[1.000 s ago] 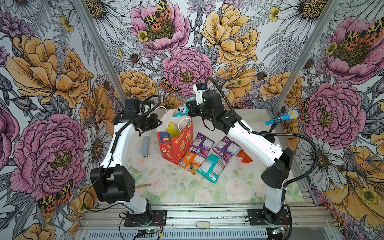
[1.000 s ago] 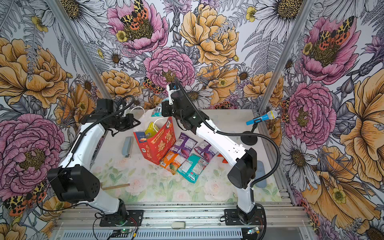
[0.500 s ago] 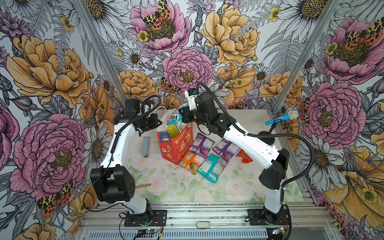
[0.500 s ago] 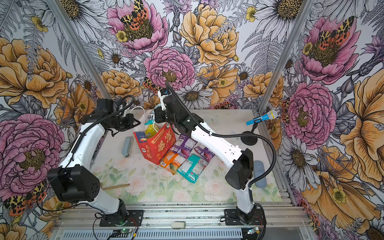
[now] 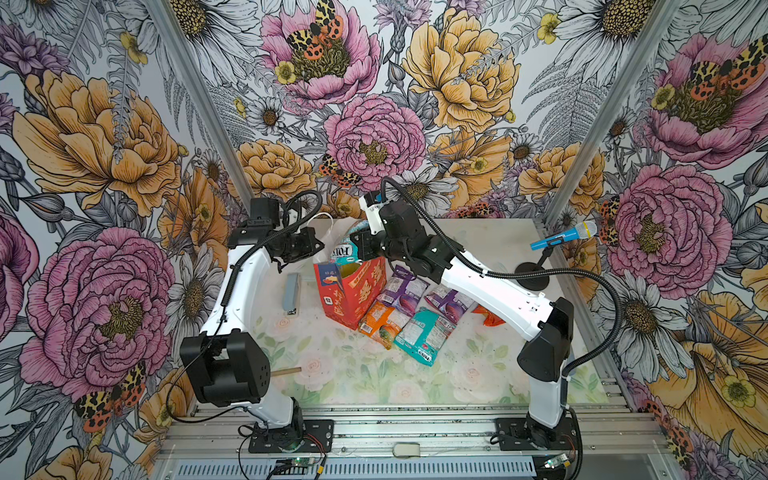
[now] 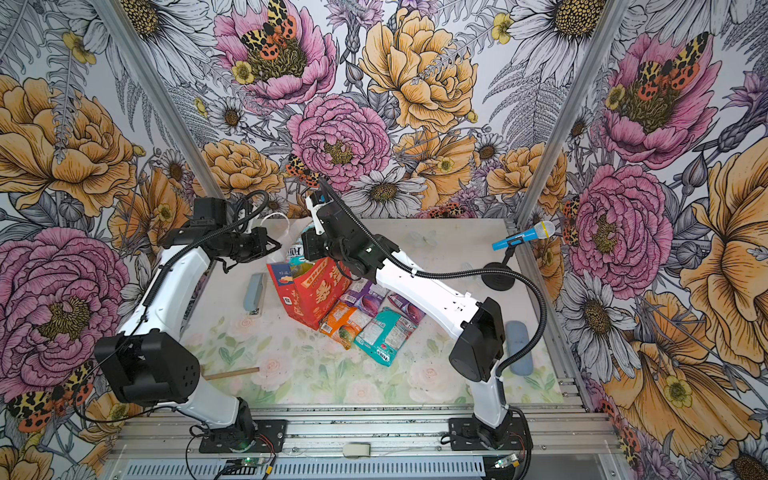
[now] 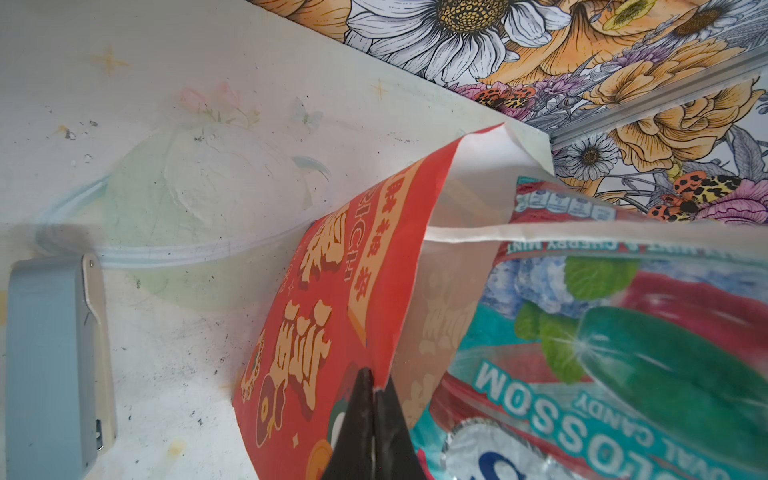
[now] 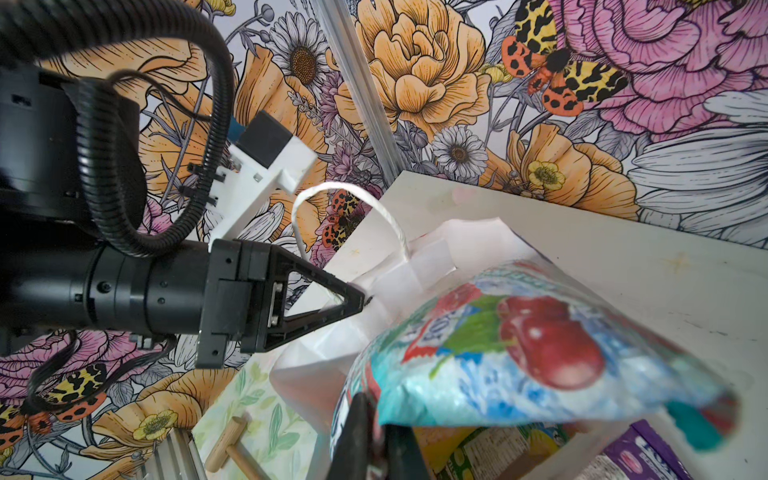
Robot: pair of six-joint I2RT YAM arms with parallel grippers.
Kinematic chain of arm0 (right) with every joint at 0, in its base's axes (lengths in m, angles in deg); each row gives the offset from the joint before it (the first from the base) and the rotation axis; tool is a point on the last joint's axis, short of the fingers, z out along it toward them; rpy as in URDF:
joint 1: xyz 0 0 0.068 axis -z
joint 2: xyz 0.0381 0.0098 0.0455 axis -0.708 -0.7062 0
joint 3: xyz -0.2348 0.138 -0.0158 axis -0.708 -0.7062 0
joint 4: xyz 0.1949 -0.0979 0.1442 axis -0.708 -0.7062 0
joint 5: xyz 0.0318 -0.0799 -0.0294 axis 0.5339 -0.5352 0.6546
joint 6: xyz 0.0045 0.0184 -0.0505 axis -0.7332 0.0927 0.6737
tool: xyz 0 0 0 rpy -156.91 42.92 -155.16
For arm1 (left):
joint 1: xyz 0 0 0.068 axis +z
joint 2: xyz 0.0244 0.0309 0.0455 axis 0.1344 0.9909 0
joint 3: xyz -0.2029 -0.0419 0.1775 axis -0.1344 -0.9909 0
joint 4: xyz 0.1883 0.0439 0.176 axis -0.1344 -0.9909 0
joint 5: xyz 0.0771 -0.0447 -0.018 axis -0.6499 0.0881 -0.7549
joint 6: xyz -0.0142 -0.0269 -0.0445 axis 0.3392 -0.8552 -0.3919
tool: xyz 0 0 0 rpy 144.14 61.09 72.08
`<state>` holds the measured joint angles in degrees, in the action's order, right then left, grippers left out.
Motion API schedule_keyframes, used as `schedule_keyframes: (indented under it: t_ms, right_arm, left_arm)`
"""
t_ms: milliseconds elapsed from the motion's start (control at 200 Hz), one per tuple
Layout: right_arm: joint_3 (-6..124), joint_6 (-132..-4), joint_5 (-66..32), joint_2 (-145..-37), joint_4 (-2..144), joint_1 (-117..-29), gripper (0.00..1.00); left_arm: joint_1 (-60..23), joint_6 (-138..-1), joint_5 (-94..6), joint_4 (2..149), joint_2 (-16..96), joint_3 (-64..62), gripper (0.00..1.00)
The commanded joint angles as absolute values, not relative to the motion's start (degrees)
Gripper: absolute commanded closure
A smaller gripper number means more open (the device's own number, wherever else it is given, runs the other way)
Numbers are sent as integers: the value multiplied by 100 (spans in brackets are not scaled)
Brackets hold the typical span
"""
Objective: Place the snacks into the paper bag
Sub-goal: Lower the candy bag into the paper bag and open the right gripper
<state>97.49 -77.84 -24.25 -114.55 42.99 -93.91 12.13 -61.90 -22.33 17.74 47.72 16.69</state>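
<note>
The bag (image 5: 361, 291) stands just left of the frame's centre in both top views, red face toward the lower right and mouth up. The left gripper (image 7: 374, 392) comes in from the left, its jaws pinched together on the bag's near wall at the rim and holding the mouth open. The right gripper (image 8: 376, 419) reaches across from the right and is clamped on one end of a candy packet (image 5: 344, 250) (teal and white, cherry picture), which hangs over the mouth with its lower end at the rim; how far in it sits I cannot tell. A yellow packet (image 5: 347, 272) shows inside the bag. Against the bag's lower-right side lie purple packets (image 5: 401, 291) (image 5: 451, 305), an orange packet (image 5: 380, 322) and a teal packet (image 5: 424, 336), overlapping. A grey block (image 5: 291, 291) lies left of the bag, and a microphone (image 5: 565, 237) stands at right.
</note>
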Motion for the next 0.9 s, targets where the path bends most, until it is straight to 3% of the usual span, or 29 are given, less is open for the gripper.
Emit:
schedule_keyframes:
  t_ms: [0,676,731,826,891]
  right_arm:
    - [9852,-7776,-2385,-11408,4560,-9412,100]
    - [9898,-8009,-2182,-11610,4570,-9456,100]
    - [9877,-8013,-2202,-11580,4565,-9451,91]
    - [9821,-8007,-2307,-11470,4568,-9455,63]
    - [9781,-7977,-2384,-11364,4565,-9446,54]
  left_arm:
    - [1221,-6263,-2136,1821,4659,1603,100]
    - [1220,-6254,-2148,1821,4647,1595,100]
    - [1221,-6255,-2147,1821,4644,1595,100]
    - [1226,-6254,-2144,1821,4638,1599,100]
    - [1223,-6255,-2145,1817,4643,1601,100]
